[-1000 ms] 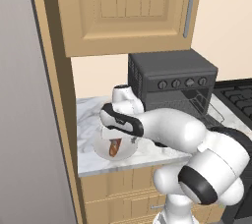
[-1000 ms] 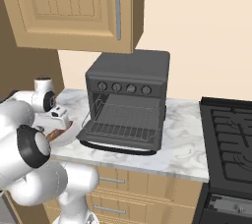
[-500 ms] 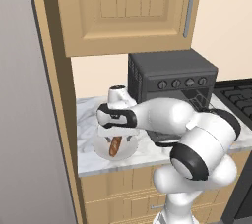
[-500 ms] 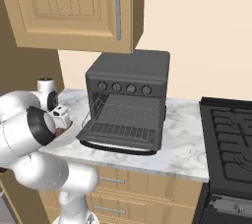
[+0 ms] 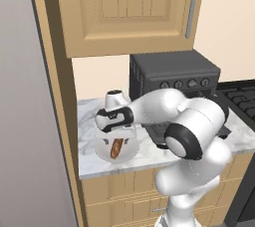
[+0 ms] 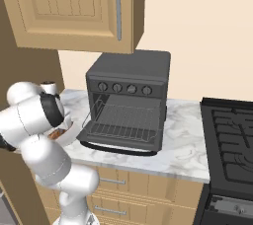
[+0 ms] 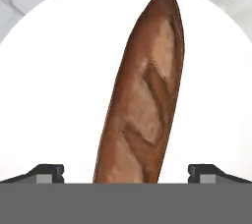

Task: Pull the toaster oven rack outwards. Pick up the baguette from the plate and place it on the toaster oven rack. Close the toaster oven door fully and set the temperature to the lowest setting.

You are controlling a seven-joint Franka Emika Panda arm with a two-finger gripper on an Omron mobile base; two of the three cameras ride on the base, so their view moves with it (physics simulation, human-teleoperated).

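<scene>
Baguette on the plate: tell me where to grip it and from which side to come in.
Grip the baguette across its thick middle, coming straight down from above. It lies flat on the plate, long and narrow, tapering to a point at the far end, so the middle probably gives the fullest hold. In the hand view the open tool already straddles it, one fingertip on each long side.

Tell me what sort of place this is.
A home-style kitchen, rendered. A toaster oven sits on a marble counter under wooden cabinets, with a black stovetop beside it and a baguette on a plate.
</scene>
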